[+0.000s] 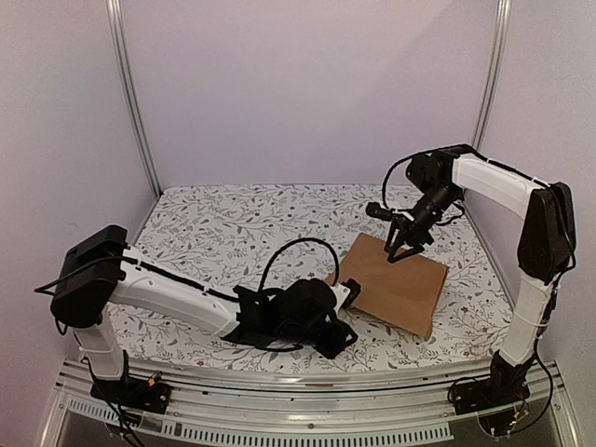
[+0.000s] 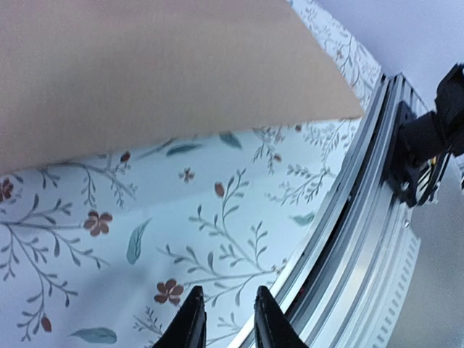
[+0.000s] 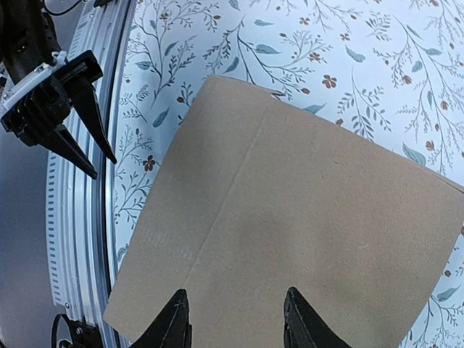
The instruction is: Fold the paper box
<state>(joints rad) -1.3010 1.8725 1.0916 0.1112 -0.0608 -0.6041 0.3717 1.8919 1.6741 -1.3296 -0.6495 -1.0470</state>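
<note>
The paper box (image 1: 396, 284) is a plain brown cardboard shape lying at the centre right of the floral table, with one crease running across its top panel (image 3: 304, 203). My right gripper (image 1: 402, 251) hangs over the box's far edge, open, with its fingertips (image 3: 234, 293) spread above the cardboard and nothing between them. My left gripper (image 1: 343, 337) sits low by the box's near left corner. Its jaws (image 2: 228, 293) stand a little apart over the tablecloth and the table's edge and hold nothing. The box's underside or edge (image 2: 145, 65) fills the top of the left wrist view.
An aluminium rail (image 2: 348, 239) runs along the table's near edge, and the right arm's base (image 2: 428, 145) is bolted to it. The left gripper's fingers (image 3: 72, 109) show at the top left of the right wrist view. Pale walls close the back and sides.
</note>
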